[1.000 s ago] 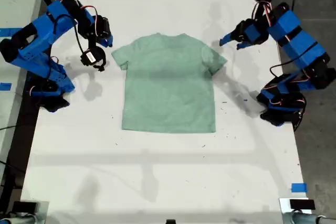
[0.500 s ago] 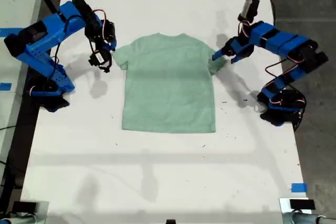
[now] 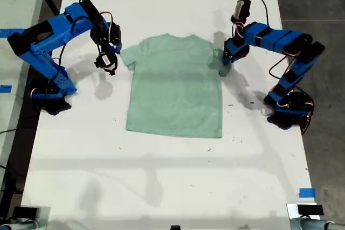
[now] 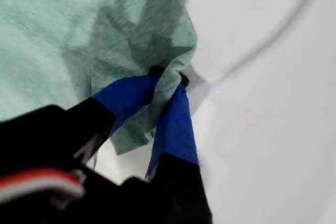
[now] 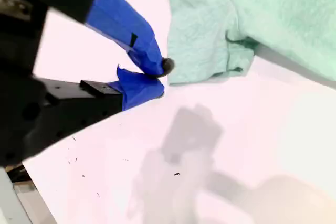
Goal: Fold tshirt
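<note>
The tshirt (image 3: 175, 87) lies flat on the white table (image 3: 161, 176), front down or up cannot be told, its collar toward the far edge of the exterior view and its hem toward the near edge; the body of the cloth is smooth, pale mint-green, with both short sleeves spread to either side.

On the exterior view's right, my first gripper (image 3: 226, 64) sits on the sleeve at that side; the first wrist view shows its two blue fingers (image 4: 176, 124) pinched together with a bunched fold of the sleeve cloth (image 4: 168, 85) caught between them, so this gripper is clamped on the tshirt; the sleeve is rumpled and drawn up at the pinch, while the cloth beyond it stays flat on the table.

On the exterior view's left, my second gripper (image 3: 110, 60) stands just beside the other sleeve; the second wrist view shows its blue fingertips (image 5: 149, 59) brought close together with no cloth between them; the sleeve edge (image 5: 205, 51) lies just beside the tips, touching or a hair apart, which cannot be told; this gripper is closed or very nearly so and grasps nothing.

Both blue arms reach inward from bases at opposite sides of the table; a strip of blue tape (image 3: 306, 192) lies near the near corner at the exterior view's right.
</note>
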